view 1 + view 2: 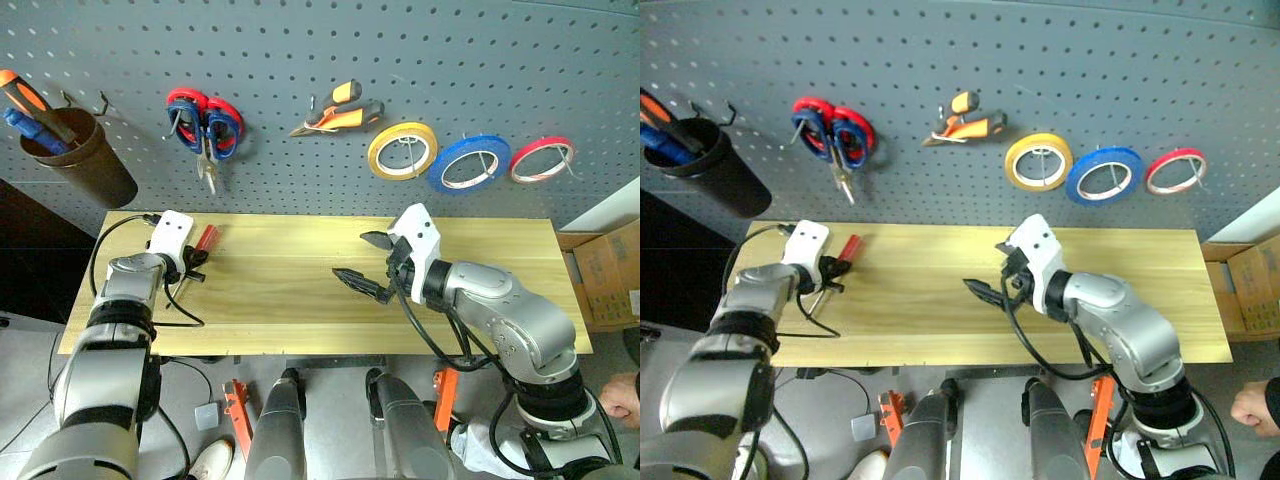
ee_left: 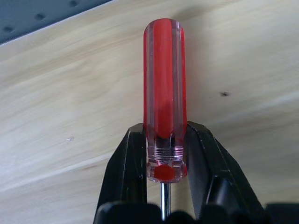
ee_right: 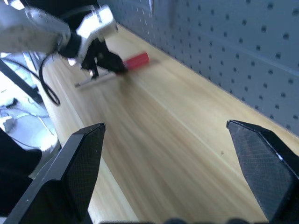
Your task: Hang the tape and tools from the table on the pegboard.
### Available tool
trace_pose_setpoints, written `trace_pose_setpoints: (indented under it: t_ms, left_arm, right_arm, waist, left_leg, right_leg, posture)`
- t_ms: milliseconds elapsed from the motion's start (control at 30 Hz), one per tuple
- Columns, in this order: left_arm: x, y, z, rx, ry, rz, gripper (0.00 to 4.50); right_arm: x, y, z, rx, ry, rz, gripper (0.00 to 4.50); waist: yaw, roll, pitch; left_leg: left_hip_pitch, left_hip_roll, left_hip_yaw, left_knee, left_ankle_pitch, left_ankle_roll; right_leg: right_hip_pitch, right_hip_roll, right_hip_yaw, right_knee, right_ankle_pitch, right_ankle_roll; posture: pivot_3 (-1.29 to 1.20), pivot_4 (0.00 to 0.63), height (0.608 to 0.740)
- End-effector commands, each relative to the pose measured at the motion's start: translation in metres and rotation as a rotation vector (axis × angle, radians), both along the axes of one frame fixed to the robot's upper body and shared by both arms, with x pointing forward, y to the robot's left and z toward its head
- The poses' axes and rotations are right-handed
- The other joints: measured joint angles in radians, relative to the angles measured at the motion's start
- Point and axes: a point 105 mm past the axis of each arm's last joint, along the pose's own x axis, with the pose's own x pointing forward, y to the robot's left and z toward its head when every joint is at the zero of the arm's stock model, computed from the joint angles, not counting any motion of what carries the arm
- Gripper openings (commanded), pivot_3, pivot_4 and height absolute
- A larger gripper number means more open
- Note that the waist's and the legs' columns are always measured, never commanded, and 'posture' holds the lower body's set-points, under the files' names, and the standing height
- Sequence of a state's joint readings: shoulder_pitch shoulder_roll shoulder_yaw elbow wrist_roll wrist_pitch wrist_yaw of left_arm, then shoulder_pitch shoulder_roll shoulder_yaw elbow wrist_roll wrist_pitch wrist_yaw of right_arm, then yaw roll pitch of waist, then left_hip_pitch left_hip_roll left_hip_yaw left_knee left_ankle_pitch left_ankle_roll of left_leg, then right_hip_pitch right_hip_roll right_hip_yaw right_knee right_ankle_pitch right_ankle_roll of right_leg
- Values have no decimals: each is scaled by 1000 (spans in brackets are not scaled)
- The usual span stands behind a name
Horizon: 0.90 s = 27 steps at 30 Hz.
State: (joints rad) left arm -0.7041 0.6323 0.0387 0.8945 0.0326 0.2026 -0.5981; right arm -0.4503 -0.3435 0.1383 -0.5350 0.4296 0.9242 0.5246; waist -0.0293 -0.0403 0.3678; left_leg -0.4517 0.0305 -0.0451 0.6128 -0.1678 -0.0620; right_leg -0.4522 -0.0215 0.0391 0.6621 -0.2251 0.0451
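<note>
A slim red-handled screwdriver (image 1: 206,238) lies on the light wood table (image 1: 300,300) near its far left end. My left gripper (image 1: 194,259) is shut on the base of the handle (image 2: 164,93), where the metal shaft starts. Over the middle of the table my right gripper (image 1: 360,258) hangs open and empty, its fingers (image 3: 79,163) spread wide. On the dark grey pegboard (image 1: 320,50) behind hang the blue tape (image 1: 468,163) and the orange-and-black pliers (image 1: 340,113).
Also on the pegboard are a brown cup (image 1: 80,160) holding two screwdrivers, red-handled scissors (image 1: 205,125), a yellow roll (image 1: 402,150) and a red roll (image 1: 541,158). A cardboard box (image 1: 610,270) stands right of the table. A person's hand (image 1: 618,398) shows at lower right.
</note>
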Motion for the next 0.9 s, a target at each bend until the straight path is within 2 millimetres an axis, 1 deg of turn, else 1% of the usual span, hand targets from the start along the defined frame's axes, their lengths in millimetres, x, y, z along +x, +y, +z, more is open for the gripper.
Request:
trace_pose_setpoints:
  t_ms: [33,67,133,167,233,367,433,500,533,567,633,700,800,867,900]
  left_arm:
    - [-6,-31,17,-52,-72,-103,776]
    - [-16,-45,22,-82,-99,-144,776]
    - [-33,-68,33,-115,-167,-208,776]
    - [-40,-77,40,-135,-199,-229,776]
    - [-46,-86,54,-171,-259,-236,776]
    - [-54,-97,96,-228,-430,-238,776]
    - [-59,-98,117,-250,-517,-234,776]
    - [-62,-94,137,-279,-600,-207,776]
    - [-68,-96,153,-304,-660,-216,776]
    - [-72,-97,164,-320,-699,-224,776]
    - [-78,-101,184,-347,-776,-238,776]
    - [-78,-101,201,-360,-842,-221,776]
    - [-69,-84,225,-338,-934,-115,776]
    - [-63,-68,242,-329,-991,-38,776]
    - [-61,-62,248,-325,-1011,-12,776]
  right_arm:
    - [-10,-1,26,106,-72,35,4500]
    - [-13,-1,36,171,-80,44,4500]
    - [-16,-3,47,243,-83,68,4500]
    - [-18,-4,54,282,-99,76,4500]
    - [-18,-4,63,346,-119,93,4500]
    - [-24,-3,81,437,-160,178,4500]
    - [-27,-2,88,478,-176,217,4500]
    - [-27,-1,91,489,-190,235,4500]
    - [-27,-1,93,497,-199,242,4500]
    - [-27,0,95,503,-205,248,4500]
    - [-23,1,98,515,-219,249,4500]
    - [-18,3,101,517,-230,248,4500]
    - [-12,7,105,522,-251,252,4500]
    - [-10,9,108,529,-267,258,4500]
    - [-9,10,110,532,-275,258,4500]
  waist:
    - [1,-1,-1]
    - [1,-4,-2]
    - [0,-6,-8]
    - [1,-7,-14]
    - [7,-8,-27]
    - [22,-8,-65]
    - [25,-8,-86]
    - [28,-9,-102]
    - [29,-9,-109]
    - [31,-9,-113]
    - [37,-9,-127]
    - [47,-9,-141]
    - [57,-9,-157]
    - [59,-9,-165]
    - [60,-9,-168]
  left_leg:
    - [-1,0,0,0,0,-1]
    - [-1,0,-1,0,0,-1]
    - [-1,0,-2,-1,1,-3]
    - [-2,0,-3,-1,2,-5]
    - [-2,0,-5,-2,3,-6]
    - [-2,0,-7,-3,6,-9]
    - [0,0,-7,-3,7,-8]
    - [4,0,-7,-3,7,-8]
    - [6,0,-7,-3,7,-8]
    - [8,0,-7,-3,7,-8]
    - [8,1,-7,-3,8,-6]
    - [8,1,-6,-3,9,-5]
    - [10,0,-5,-3,9,-4]
    - [19,0,-5,-3,9,-4]
    - [20,0,-5,-3,9,-4]
  right_leg:
    - [0,-1,0,0,1,-1]
    - [0,-1,-1,0,1,-1]
    - [0,-1,-2,0,1,-1]
    - [-1,-1,-2,0,1,-2]
    - [-1,-1,-4,0,1,-2]
    - [0,1,-7,-1,2,-3]
    - [3,1,-7,-4,3,-2]
    - [8,1,-7,-6,1,1]
    - [10,1,-7,-8,2,2]
    - [13,1,-7,-9,2,2]
    - [14,3,-8,-15,7,1]
    - [15,3,-7,-16,9,2]
    - [17,3,-6,-16,10,3]
    - [27,3,-6,-18,10,3]
    - [28,3,-6,-18,9,3]
  posture:
    - [45,285,740]
    - [57,267,740]
    - [88,228,740]
    - [88,228,740]
    - [110,181,740]
    - [134,143,740]
    - [140,131,740]
    - [154,112,740]
    - [157,108,740]
    - [169,98,740]
    - [194,86,740]
    - [205,76,740]
    - [218,67,740]
    - [219,62,740]
    - [221,61,740]
